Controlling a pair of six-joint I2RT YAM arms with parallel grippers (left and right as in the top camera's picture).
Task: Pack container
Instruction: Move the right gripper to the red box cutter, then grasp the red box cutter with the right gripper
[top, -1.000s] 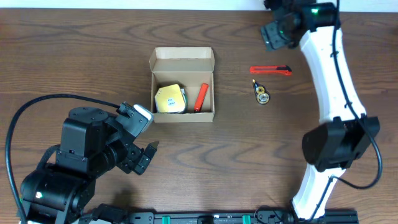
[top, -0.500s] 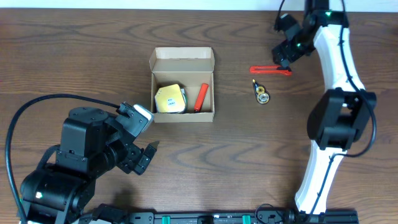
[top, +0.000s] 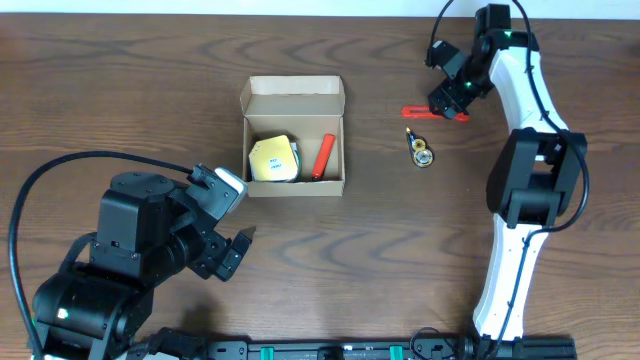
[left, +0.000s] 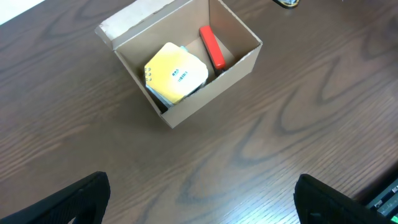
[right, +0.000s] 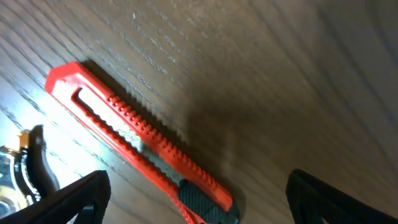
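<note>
The brown cardboard container (top: 294, 137) stands open at centre left, its flap lid folded back; it holds a yellow tape measure (top: 272, 158) and a red cutter (top: 323, 156). It also shows in the left wrist view (left: 186, 65). A second red box cutter (top: 424, 112) lies on the table to the right, seen close up in the right wrist view (right: 137, 140). My right gripper (top: 449, 96) hovers open just over its black end, with a finger on either side. My left gripper (top: 232, 250) is open and empty, near and left of the container.
A small gold and black key-ring tape (top: 420, 150) lies just below the loose cutter; its edge shows in the right wrist view (right: 18, 174). The right arm's white links (top: 525, 200) run down the right side of the table.
My right gripper has swung from the far edge down until it is over the loose red cutter. The left arm and the container have not moved.
</note>
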